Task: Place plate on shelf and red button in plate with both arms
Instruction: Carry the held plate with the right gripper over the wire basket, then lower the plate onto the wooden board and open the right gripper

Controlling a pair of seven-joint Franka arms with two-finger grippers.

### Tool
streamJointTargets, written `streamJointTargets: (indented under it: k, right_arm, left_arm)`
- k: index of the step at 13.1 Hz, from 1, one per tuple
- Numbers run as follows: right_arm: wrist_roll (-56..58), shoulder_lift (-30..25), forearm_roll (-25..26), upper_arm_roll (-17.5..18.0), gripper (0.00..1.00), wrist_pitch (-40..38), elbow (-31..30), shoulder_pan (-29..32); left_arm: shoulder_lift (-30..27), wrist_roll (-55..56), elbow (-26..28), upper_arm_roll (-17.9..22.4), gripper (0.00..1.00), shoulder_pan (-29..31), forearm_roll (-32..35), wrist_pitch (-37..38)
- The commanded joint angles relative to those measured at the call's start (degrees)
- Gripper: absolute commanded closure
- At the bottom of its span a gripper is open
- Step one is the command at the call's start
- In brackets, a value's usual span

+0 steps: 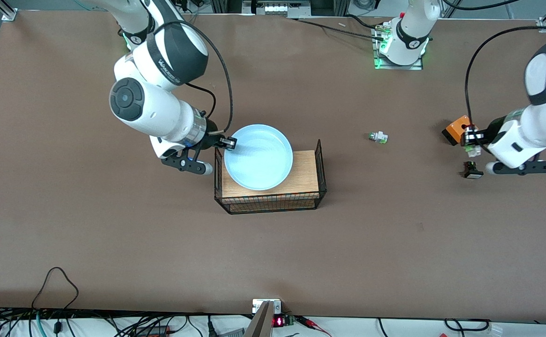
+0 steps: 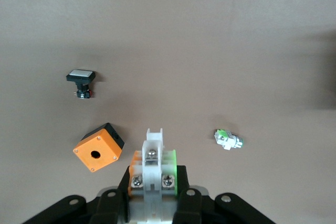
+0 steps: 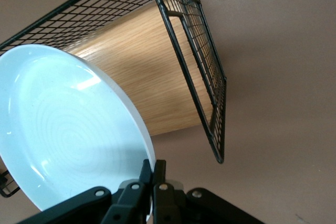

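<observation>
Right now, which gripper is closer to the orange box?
Left. The left gripper, shut on a white-green part, hangs right beside the orange box. The right gripper pinches the plate rim over the rack.

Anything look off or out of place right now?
Nothing stands out. The right gripper holds the plate by its rim over the rack; the left gripper holds a button part over the table.

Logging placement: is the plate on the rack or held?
Held: the right end effector grips the plate rim over the rack.
</observation>
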State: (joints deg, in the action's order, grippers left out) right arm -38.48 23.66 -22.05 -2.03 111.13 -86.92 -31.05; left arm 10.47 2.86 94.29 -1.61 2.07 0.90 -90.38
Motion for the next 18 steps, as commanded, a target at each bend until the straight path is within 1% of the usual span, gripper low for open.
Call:
streamJointTargets:
  k: [1,3,6,12,18]
  right_arm:
    - [1.1,-0.5,0.2,-0.7,1.0,2.7,-2.2,-0.9]
    - [1.1,0.2,0.3,-0.7,1.0,5.3,-3.3,-1.8]
    - [1.0,1.6,0.9,-0.7,1.0,11.9,-5.9,-3.7]
    - [0.5,3.1,0.9,-0.7,0.99,14.4,-5.8,-4.9]
    - [0.4,5.4,0.8,-0.7,0.96,17.5,-5.6,-5.6]
  left_arm:
    - [1.6,-0.9,-6.5,0.0,1.0,0.1,-0.5,3.5]
    - [1.9,-0.9,-7.8,-0.1,1.0,-0.1,0.2,3.6]
    - [2.0,-1.2,-8.0,-0.2,1.0,-0.1,1.2,3.4]
    - [2.0,-0.3,-8.8,-0.2,1.0,-0.7,0.6,3.5]
    - [2.0,-1.1,-9.0,-0.2,1.0,-0.8,0.5,3.4]
